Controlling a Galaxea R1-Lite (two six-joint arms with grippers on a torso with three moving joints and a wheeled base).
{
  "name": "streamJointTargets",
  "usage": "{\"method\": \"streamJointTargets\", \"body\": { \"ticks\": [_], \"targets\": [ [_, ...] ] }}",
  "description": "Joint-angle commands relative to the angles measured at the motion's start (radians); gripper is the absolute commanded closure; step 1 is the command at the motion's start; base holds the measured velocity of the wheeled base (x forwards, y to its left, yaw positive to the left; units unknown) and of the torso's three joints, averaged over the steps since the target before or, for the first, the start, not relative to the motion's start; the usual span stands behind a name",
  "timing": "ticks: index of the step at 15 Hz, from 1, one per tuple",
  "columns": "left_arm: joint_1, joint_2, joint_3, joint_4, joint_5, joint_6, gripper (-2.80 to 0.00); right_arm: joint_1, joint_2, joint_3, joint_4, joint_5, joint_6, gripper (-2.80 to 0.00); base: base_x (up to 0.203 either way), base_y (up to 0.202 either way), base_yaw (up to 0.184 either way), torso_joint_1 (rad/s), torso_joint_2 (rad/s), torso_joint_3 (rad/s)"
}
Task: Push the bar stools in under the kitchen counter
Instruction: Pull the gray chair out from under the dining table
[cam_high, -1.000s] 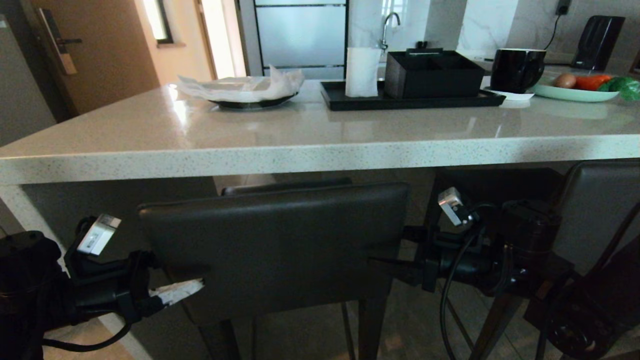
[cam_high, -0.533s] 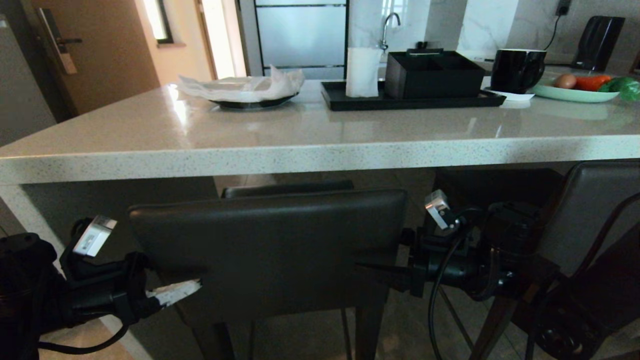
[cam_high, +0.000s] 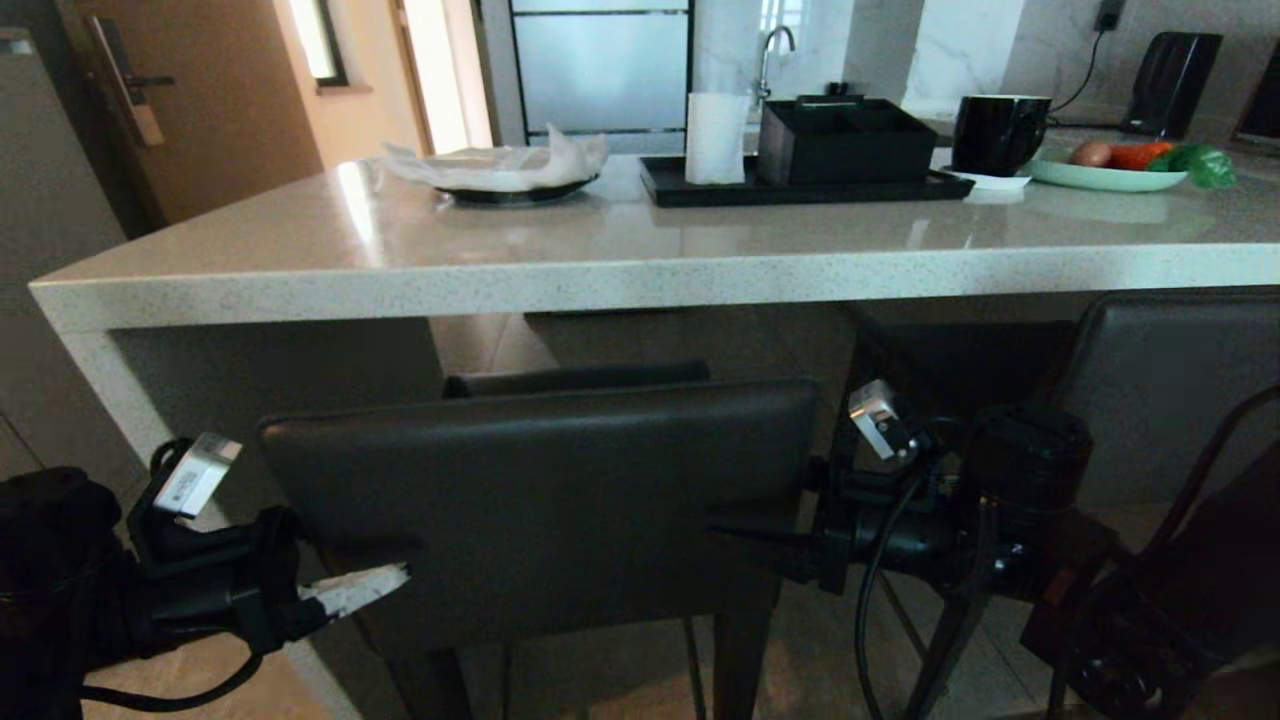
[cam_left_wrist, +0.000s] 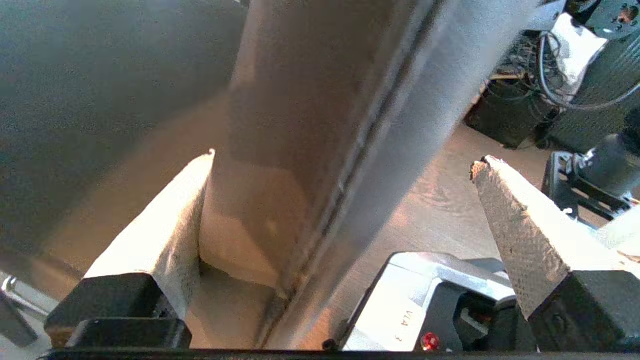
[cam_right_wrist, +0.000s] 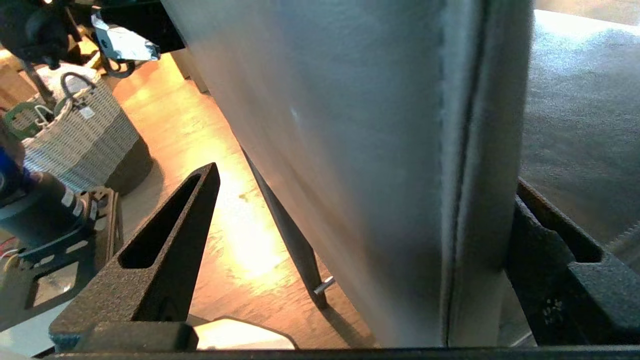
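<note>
Dark leather: the backrest of the near stool (cam_high: 540, 500) stood between the two hands, its seat part-way under the counter (cam_high: 600, 280).
Left gripper (cam_high: 385, 560): spread wide, holding nothing; the backrest's left edge ran between its fingers (cam_left_wrist: 165, 235), one finger behind the pad and one in front. Whether a finger touched the leather I could not tell.
Right gripper (cam_high: 740, 545): spread just as wide, also empty, straddling the backrest's right edge in the same way.
Second stool (cam_high: 1170, 400): beyond the right gripper, its back just below the slab edge, seemingly tucked in.
Doing the step well: I judged that both hands should push level and together, so the stool slid straight and did not twist on its legs.
Edges: the top of the backrest sat lower than the slab's underside, so it looked able to pass beneath.
Open room: ahead of the hands lay dim open space under the slab; the slab side panel (cam_high: 110, 380) stood near the left gripper's outer side, and the second stool near the right one's, leaving little sideways slack.
</note>
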Motion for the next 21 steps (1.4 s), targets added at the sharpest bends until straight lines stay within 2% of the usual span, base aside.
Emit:
{"method": "streamJointTargets", "body": {
  "ticks": [1,21],
  "targets": [
    [0.001,-0.004,0.001,-0.009,-0.006,0.002,-2.80,0.000,0.005,0.000,-0.007,0.004,0.001,-2.80,-0.197,0.000,-0.001,0.000,0.00,0.002],
    [-0.001,-0.067,0.070,-0.009,-0.006,0.000,-2.80,0.000,-0.037,0.064,-0.015,0.002,-0.001,-2.80,-0.194,0.000,-0.002,0.001,0.00,0.002]
  ]
}}
